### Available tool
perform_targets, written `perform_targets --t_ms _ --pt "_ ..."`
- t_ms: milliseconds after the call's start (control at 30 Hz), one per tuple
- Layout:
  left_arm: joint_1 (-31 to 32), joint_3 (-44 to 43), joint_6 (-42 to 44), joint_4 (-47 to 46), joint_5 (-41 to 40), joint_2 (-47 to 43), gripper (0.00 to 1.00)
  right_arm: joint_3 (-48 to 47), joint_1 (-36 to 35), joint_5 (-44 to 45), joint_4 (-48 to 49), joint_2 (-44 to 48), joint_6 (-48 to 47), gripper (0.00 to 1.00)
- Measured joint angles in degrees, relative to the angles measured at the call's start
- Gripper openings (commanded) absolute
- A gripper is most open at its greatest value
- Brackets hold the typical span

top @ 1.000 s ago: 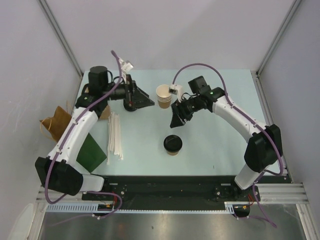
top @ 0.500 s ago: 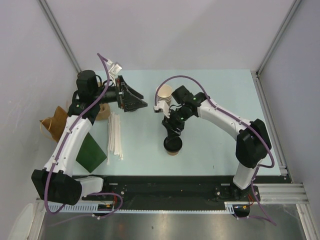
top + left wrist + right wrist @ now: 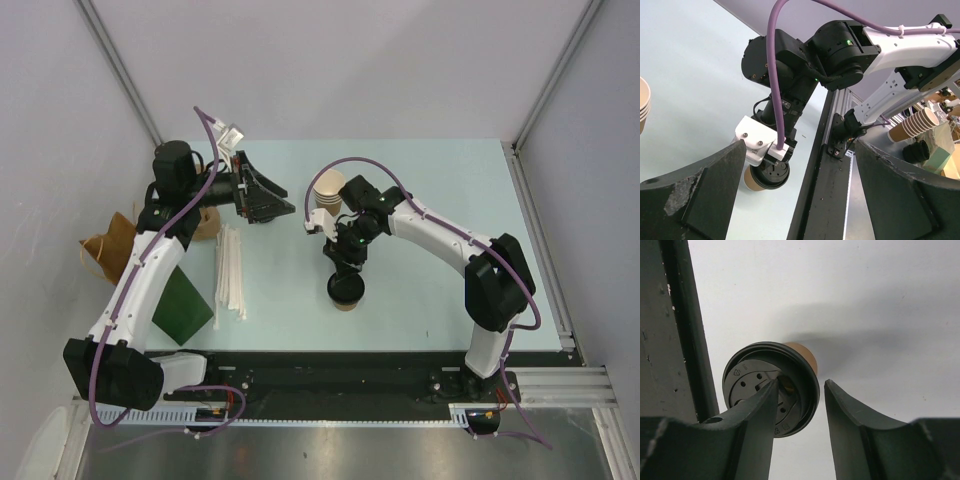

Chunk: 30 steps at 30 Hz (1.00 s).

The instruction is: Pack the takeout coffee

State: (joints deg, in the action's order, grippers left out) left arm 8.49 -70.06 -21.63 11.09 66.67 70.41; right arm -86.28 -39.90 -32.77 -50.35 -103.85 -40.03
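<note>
From overhead, the small tan kraft-paper cup [image 3: 346,296] with its round black plastic lid [image 3: 345,287] stands upright near the middle of the pale blue table [image 3: 440,200], at 6 o'clock from the stack of nested tan cups [image 3: 328,192]. Your right gripper [image 3: 345,268] hangs just over the cup, toward its 12 o'clock side. Your left gripper [image 3: 285,206] hovers well apart, at 10 o'clock from the cup, spread wide and holding nothing. The dark green bag [image 3: 183,305] stands open near the table's 8 o'clock edge, beside the thin white straws [image 3: 230,270].

In the left wrist view, that gripper's fingers [image 3: 700,190] stand far apart. Between them you see the right gripper low over the cup [image 3: 754,181].

In the right wrist view, your right gripper [image 3: 801,385] is half-spread and grips nothing. The lid [image 3: 790,365] sits off-centre: one finger [image 3: 752,420] crosses its face, while the other stands outside the rim at 3 o'clock. You cannot tell whether the first finger touches the lid.

Closing here would likely pinch the rim rather than the cup. Close the fingers further, here at the lid. Squeeze gently: the paper probably crushes easily, and a hard grip could pop the lid.
</note>
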Motion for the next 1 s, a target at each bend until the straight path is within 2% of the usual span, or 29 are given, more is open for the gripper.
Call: perform_targets --t_ms 367,467,600,667,833,1000 --pt "-0.04 0.85 -0.44 -0.76 -0.02 0.0 0.96 -0.96 -0.04 -0.76 -0.9 -0.68 -2.51 0.32" --pt "-0.13 0.9 -0.46 -0.76 -0.02 0.0 0.96 -1.09 -0.04 -0.96 -1.36 -0.7 -3.13 0.26" --pt "-0.37 0.96 -0.46 -0.87 -0.07 0.0 0.95 -1.2 -0.07 -0.79 -1.79 -0.7 -3.74 0.12" --pt "-0.44 0.96 -0.46 -0.92 -0.07 0.0 0.95 -1.2 -0.07 -0.59 -2.01 -0.7 -3.76 0.11" --pt "-0.59 0.96 -0.48 -0.96 -0.07 0.0 0.95 -1.2 -0.04 -0.61 -2.16 -0.66 -3.74 0.0" --pt "-0.66 0.96 -0.66 -1.01 -0.07 0.0 0.95 -1.18 0.0 -0.52 -2.32 -0.35 -3.48 0.0"
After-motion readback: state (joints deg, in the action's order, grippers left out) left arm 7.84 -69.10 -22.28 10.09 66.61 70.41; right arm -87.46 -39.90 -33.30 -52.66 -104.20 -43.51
